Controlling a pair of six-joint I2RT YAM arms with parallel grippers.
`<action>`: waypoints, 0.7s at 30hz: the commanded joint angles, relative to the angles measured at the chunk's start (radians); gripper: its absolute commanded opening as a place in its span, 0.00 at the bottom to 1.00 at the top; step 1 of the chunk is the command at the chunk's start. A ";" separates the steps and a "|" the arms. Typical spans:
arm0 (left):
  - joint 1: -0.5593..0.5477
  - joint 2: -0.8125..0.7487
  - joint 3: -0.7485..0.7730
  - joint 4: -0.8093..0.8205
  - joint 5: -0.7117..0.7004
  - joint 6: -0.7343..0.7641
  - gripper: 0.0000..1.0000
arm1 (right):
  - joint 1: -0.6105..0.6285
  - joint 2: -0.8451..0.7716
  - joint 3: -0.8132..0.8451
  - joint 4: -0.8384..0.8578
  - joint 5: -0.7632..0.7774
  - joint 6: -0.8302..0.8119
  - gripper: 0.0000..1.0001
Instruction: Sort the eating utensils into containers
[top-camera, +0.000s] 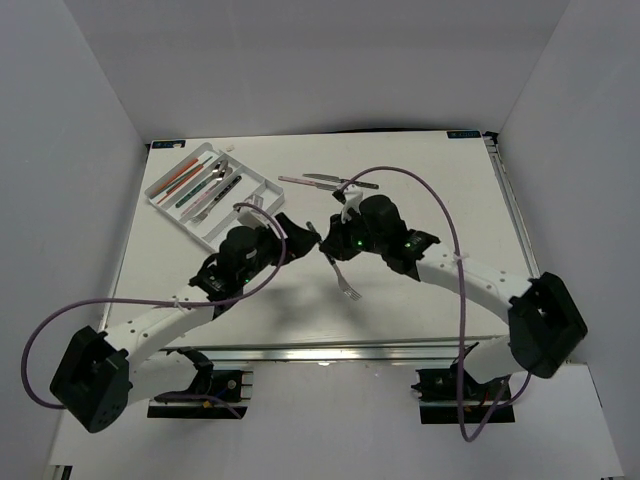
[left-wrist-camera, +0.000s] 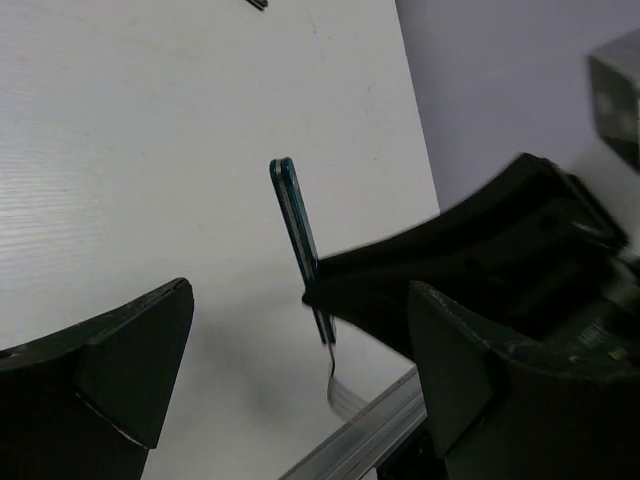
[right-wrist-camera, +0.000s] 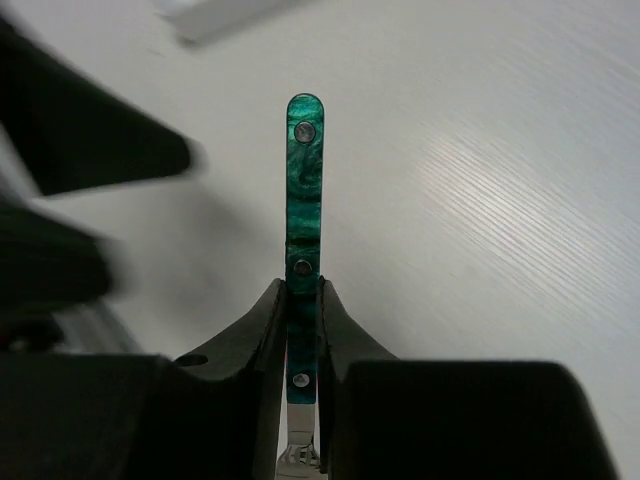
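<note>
Right hand (right-wrist-camera: 303, 290): pinching the teal handle of a fork (right-wrist-camera: 305, 180) near the neck, with the handle end projecting forward. Left hand (top-camera: 298, 228): spread wide, holding nothing, just beside the fork. Fork position: right of the white tray (top-camera: 178, 220), nearer the arm bases, outside every compartment. Unable to confirm contact with the worktop (top-camera: 420, 170).

Step in hand, by judgement: handover of the fork from right hand to left. Next move: close the left hand on the fork, then open the right hand to release it. More loose cutlery (top-camera: 322, 179) right of the tray's far corner.
</note>
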 joint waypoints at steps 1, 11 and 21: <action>-0.098 0.016 0.055 0.126 -0.180 -0.072 0.96 | 0.055 -0.086 -0.051 0.227 -0.077 0.099 0.00; -0.146 0.027 0.087 0.020 -0.291 -0.080 0.32 | 0.162 -0.121 -0.018 0.227 -0.001 0.099 0.00; -0.090 0.038 0.346 -0.381 -0.530 0.357 0.00 | 0.132 -0.149 0.005 0.061 0.225 0.176 0.89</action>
